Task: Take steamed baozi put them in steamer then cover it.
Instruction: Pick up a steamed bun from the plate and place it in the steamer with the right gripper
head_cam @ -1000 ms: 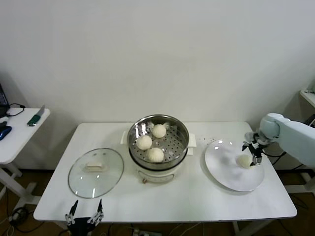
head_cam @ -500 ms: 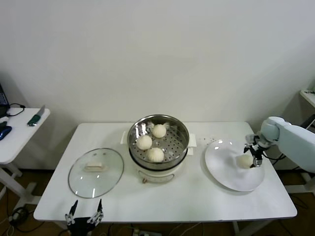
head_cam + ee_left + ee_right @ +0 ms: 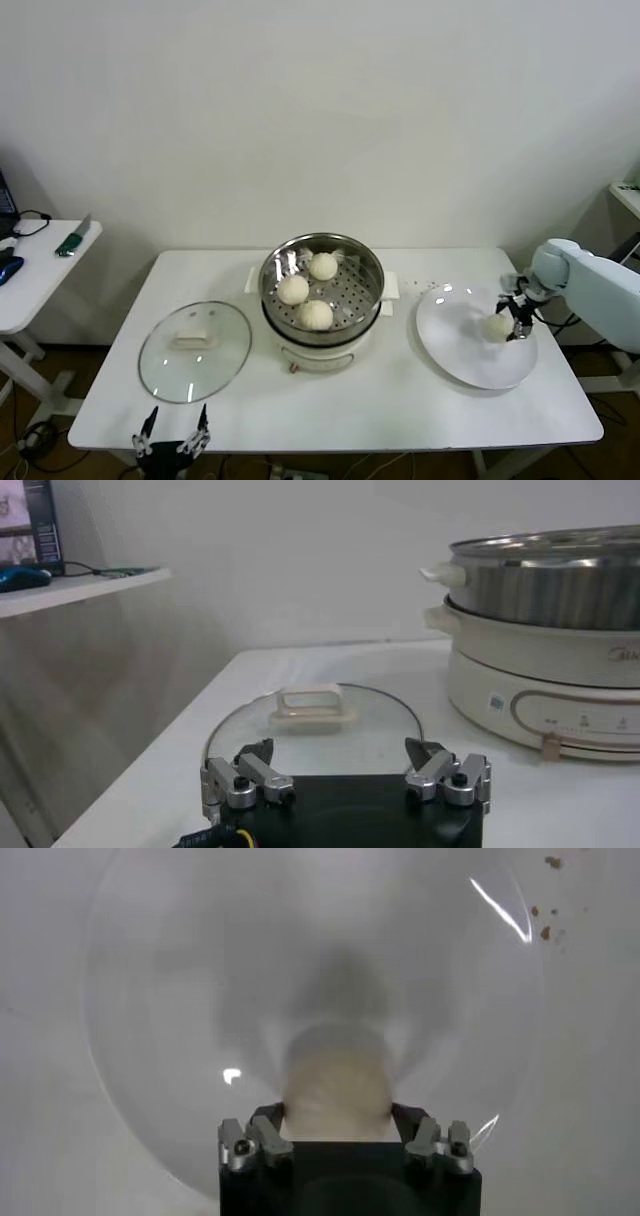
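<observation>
- We see the steamer (image 3: pixel 322 288) at the table's centre, uncovered, with three steamed baozi inside: one at 12 o'clock (image 3: pixel 323 266), one at 9 o'clock (image 3: pixel 293 290), one at 6 o'clock (image 3: pixel 316 315)
- At 3 o'clock from the steamer, the white plate (image 3: pixel 470 355) holds the fourth baozi (image 3: pixel 497 326) in its 2 o'clock part
- The right gripper (image 3: pixel 510 320) is down on that plate with its fingers on either side of the fourth baozi; we cannot tell whether they press it or merely bracket it
- The cover (image 3: pixel 194 350) lies flat on the table at 8 o'clock from the steamer, handle up, near but apart from the pot base
- The left gripper (image 3: pixel 172 432) sits at the table's near edge, at 6 o'clock from the cover, its fingers spread wide and gripping nothing
- The plate reaches close to the table's right edge; bare tabletop lies between plate and steamer and along the near edge
- The side table (image 3: pixel 40 270) stands apart at 9 o'clock
- The right wrist view shows the baozi (image 3: pixel 337 1088) filling the gap between the fingertips, and brown crumbs (image 3: pixel 546 933) just beyond the plate rim, which we barely make out in the head view
- The left wrist view shows the cover's handle (image 3: pixel 311 702) and the steamer's wall (image 3: pixel 560 580) from the side, not its contents
</observation>
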`<state>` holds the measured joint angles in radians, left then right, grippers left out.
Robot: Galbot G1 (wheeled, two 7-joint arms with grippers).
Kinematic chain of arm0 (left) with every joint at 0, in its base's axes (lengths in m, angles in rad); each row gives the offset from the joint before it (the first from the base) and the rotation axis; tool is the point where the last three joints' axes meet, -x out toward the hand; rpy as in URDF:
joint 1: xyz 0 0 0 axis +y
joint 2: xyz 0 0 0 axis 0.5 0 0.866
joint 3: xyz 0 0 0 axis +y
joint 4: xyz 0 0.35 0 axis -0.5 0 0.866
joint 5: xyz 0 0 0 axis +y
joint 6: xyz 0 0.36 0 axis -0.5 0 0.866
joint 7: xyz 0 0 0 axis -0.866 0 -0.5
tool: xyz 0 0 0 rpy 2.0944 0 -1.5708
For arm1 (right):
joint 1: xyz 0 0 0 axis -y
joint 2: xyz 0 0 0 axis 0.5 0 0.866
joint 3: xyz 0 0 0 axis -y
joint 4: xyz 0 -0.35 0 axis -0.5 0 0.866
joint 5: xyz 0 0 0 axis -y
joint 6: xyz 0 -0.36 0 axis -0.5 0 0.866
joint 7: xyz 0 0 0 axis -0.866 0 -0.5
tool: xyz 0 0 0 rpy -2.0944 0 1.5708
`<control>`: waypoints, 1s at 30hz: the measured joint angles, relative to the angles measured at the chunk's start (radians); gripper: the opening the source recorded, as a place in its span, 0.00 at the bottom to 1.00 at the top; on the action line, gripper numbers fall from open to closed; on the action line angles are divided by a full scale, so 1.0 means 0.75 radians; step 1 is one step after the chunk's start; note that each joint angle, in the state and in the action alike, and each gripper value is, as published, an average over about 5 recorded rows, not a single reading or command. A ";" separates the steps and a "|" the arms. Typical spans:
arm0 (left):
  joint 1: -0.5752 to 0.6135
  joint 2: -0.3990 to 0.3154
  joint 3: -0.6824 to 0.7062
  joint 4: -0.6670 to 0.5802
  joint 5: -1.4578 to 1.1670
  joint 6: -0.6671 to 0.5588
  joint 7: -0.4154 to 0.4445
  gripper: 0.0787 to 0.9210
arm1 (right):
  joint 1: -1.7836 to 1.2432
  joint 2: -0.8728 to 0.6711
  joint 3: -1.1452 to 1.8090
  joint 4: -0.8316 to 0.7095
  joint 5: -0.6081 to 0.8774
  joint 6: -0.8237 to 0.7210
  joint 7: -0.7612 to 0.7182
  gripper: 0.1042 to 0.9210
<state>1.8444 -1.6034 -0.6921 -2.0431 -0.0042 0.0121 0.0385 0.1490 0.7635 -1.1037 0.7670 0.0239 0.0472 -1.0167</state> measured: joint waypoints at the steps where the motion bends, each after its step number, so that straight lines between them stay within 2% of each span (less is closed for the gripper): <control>1: 0.000 0.000 0.000 0.000 0.000 0.000 0.000 0.88 | 0.002 -0.003 0.002 0.004 0.001 -0.001 0.000 0.75; 15: -0.004 -0.006 0.010 -0.005 0.001 -0.005 -0.003 0.88 | 0.187 -0.093 -0.140 0.199 0.121 -0.039 -0.016 0.73; 30: -0.017 0.004 0.022 -0.012 0.001 -0.003 -0.003 0.88 | 0.770 -0.052 -0.516 0.540 0.501 -0.104 -0.033 0.73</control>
<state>1.8315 -1.6002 -0.6758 -2.0522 -0.0036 0.0100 0.0365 0.7263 0.7247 -1.4906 1.1721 0.3997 -0.0305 -1.0415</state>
